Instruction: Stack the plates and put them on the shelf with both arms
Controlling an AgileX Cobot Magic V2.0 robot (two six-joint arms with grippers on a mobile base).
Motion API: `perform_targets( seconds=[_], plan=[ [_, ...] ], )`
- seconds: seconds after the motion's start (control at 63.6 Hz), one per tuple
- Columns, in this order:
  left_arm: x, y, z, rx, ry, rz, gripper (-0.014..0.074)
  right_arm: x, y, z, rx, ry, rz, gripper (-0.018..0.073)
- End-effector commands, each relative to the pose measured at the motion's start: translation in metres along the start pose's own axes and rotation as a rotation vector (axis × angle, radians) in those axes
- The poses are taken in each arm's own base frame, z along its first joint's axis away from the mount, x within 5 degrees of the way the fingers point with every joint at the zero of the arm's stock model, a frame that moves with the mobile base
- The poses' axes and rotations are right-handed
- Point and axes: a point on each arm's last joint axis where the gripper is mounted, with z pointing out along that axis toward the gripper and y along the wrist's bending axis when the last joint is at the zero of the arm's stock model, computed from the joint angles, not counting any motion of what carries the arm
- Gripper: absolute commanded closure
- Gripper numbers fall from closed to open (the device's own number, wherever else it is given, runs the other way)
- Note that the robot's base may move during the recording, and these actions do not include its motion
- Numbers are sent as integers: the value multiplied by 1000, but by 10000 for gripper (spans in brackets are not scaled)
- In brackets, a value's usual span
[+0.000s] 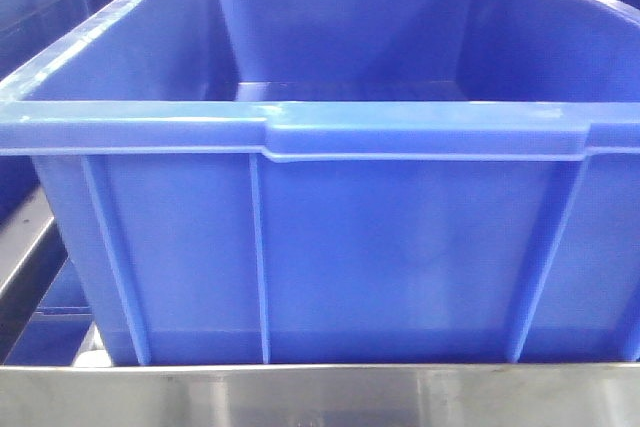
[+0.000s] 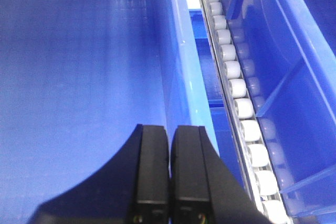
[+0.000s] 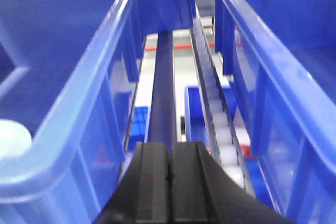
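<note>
No plates show clearly. A pale rounded patch (image 3: 13,139) lies inside the left crate in the right wrist view, and I cannot tell whether it is a plate. The shelf shows as a brushed steel front rail (image 1: 320,397) and grey roller tracks (image 2: 236,103) (image 3: 220,129). My left gripper (image 2: 170,128) is shut with nothing in it. It hangs over the floor of a blue crate, near that crate's right wall. My right gripper (image 3: 170,146) is also shut and empty. It sits above the gap between two crates, over a dark bar (image 3: 164,87).
A big blue plastic crate (image 1: 330,237) fills the front view, standing on the shelf just behind the rail. More blue crates (image 3: 68,77) (image 3: 278,77) flank the right gripper. Another crate wall (image 2: 294,77) stands right of the roller track.
</note>
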Motion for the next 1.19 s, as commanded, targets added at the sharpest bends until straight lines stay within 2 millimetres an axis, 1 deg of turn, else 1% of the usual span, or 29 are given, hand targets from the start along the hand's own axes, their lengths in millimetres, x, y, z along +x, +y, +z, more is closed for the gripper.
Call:
perform_targets(
  seconds=[0.0,0.77,0.88,0.975,1.1,1.179],
  plan=[
    [-15,-1,-3,8,-93,-11,512,-16,1,-3,3,-140,-1,501],
    [-13,-1,-2,7,-86,-11,512,-16,1,-3,3,-139,-1,501],
    [-6,0,-3,8,-93,-11,512,-16,1,-3,3,-139,-1,501],
    [3,0,-6,10,-161,-6,512,-16,1,-3,3,-139,-1,501],
    [24,2,-11,25,-302,-10,512,-16,1,-3,3,-139,-1,501],
    [43,5,-11,8,-373,-13,512,-16,1,-3,3,-139,-1,501]
  ],
)
